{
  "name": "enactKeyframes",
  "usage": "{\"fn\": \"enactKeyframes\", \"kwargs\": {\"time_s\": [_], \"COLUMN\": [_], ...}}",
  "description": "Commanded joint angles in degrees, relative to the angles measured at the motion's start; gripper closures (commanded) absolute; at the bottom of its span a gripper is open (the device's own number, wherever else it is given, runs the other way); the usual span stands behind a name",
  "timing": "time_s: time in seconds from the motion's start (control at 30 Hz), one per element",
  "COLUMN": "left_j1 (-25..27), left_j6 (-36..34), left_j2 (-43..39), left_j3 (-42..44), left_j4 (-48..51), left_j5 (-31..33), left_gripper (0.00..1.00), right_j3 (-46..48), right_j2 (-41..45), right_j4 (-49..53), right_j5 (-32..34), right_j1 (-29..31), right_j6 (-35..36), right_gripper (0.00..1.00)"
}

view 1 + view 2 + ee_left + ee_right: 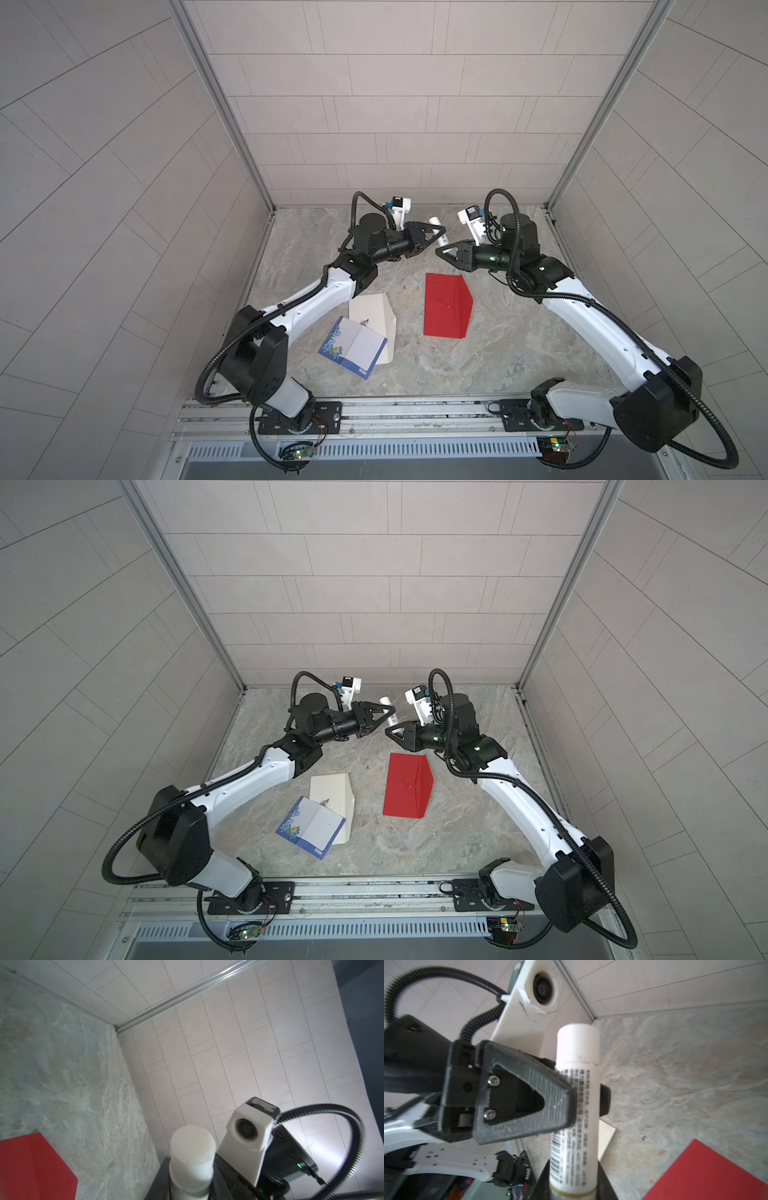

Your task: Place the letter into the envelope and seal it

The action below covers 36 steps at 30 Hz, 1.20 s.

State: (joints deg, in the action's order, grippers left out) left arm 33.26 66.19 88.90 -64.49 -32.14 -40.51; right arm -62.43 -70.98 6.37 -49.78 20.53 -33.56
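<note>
Glue stick (577, 1047) held over the desk's (519, 345) far side.
The flowered letter (353, 347) lies near-left across a cream envelope (374, 311), a red envelope (444, 305) to its right, all well apart from the hands. The left hand (439, 233) clamps the stick's barrel; the right hand (444, 250) looks closed on its lower end. Light, rigid, smooth plastic: probably slippery, so pinch squarely.
</note>
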Motion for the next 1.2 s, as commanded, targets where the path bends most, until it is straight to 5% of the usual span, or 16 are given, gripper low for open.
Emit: {"fn": "enactKeyframes", "kwargs": {"time_s": [0.0, 0.17, 0.3, 0.37, 0.5, 0.6, 0.8, 1.17], "left_j1": [-0.35, 0.26, 0.32, 0.49, 0.86, 0.96, 1.51, 1.65], "left_j6": [1.21, -0.79, -9.59, -17.85, -29.12, -27.14, -21.27, -13.59], "left_j2": [1.25, 0.80, -1.39, -3.19, -5.99, -6.17, -5.24, -3.32], "left_j3": [3.48, 4.78, 4.14, 2.92, 0.14, -1.16, -3.86, -5.34], "left_j4": [-20.36, -24.42, -12.55, -1.40, 15.03, 16.66, 17.59, 15.23], "left_j5": [-15.20, -23.00, -22.07, -19.57, -8.14, -1.74, 4.63, 6.73], "left_gripper": [1.00, 1.00, 1.00, 1.00, 1.00, 1.00, 1.00, 1.00], "right_j3": [0.57, -4.74, -11.58, -14.32, -14.72, -11.61, -10.99, -11.74], "right_j2": [3.77, 4.26, 1.55, 1.29, 3.06, 4.25, 3.26, -0.12], "right_j4": [-15.36, 7.89, 22.95, 26.22, 24.42, 18.61, 19.40, 20.25], "right_j5": [-17.07, -20.92, -18.45, -11.11, 4.00, 10.20, 17.30, 26.63], "right_j1": [-0.21, 4.15, 4.62, 4.69, 4.77, 5.12, 8.63, 9.75], "right_j6": [-7.04, 12.51, 21.51, 22.25, 19.48, 17.31, 19.56, 19.16], "right_gripper": [1.00, 1.00, 1.00, 0.89, 0.51, 0.43, 0.46, 0.54]}}
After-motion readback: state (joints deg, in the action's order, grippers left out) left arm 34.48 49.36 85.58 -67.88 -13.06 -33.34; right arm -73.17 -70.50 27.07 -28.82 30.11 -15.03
